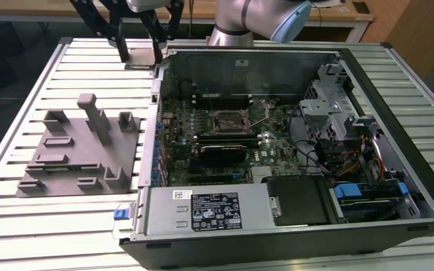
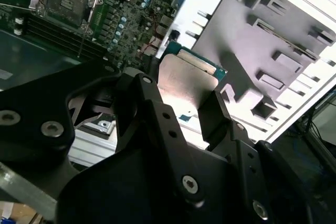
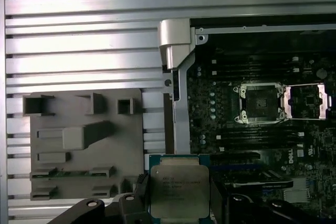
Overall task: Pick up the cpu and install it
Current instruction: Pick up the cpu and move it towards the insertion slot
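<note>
The cpu (image 1: 140, 58), a flat square chip with a silver-grey metal top, hangs in the air above the slatted table, just outside the far left corner of the open computer case as the exterior view shows it. My gripper (image 1: 138, 52) is shut on it, one black finger on each side. In both wrist views the cpu (image 3: 179, 188) (image 2: 185, 83) sits between the fingers (image 3: 140, 195) (image 2: 157, 114). The empty metal-framed socket (image 1: 230, 120) (image 3: 260, 103) (image 2: 65, 1) lies on the motherboard inside the case, with its cover plate (image 3: 307, 100) folded open beside it.
The open computer case (image 1: 398, 107) holds the motherboard, drive bays, cables and a power supply (image 1: 202, 210). A grey fixture plate (image 1: 74, 152) (image 3: 84, 145) with upright blocks lies on the slatted metal table (image 1: 43, 226), on the exterior view's left of the case.
</note>
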Motion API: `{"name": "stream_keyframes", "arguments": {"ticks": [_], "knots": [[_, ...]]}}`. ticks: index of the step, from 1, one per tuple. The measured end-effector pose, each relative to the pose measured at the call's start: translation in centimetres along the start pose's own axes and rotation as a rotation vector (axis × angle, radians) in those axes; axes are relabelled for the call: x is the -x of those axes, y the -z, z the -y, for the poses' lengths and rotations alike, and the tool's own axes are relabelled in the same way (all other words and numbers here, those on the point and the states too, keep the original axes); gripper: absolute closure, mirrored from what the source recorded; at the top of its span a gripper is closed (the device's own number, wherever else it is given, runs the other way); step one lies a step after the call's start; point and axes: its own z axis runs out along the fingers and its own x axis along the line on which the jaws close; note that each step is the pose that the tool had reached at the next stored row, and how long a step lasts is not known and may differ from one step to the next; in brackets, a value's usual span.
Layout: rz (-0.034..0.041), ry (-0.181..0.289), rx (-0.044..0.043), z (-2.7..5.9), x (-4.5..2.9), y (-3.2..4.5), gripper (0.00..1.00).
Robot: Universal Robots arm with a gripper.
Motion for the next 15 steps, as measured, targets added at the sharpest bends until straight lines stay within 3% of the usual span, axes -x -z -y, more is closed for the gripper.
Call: {"name": "stream_keyframes", "arguments": {"ticks": [4, 15], "knots": [[-0.0040, 0.000, -0.0002, -0.03, 1.11, -0.72, 0.46], [-0.0041, 0.006, -0.0002, -0.09, 3.40, -2.22, 0.46]]}}
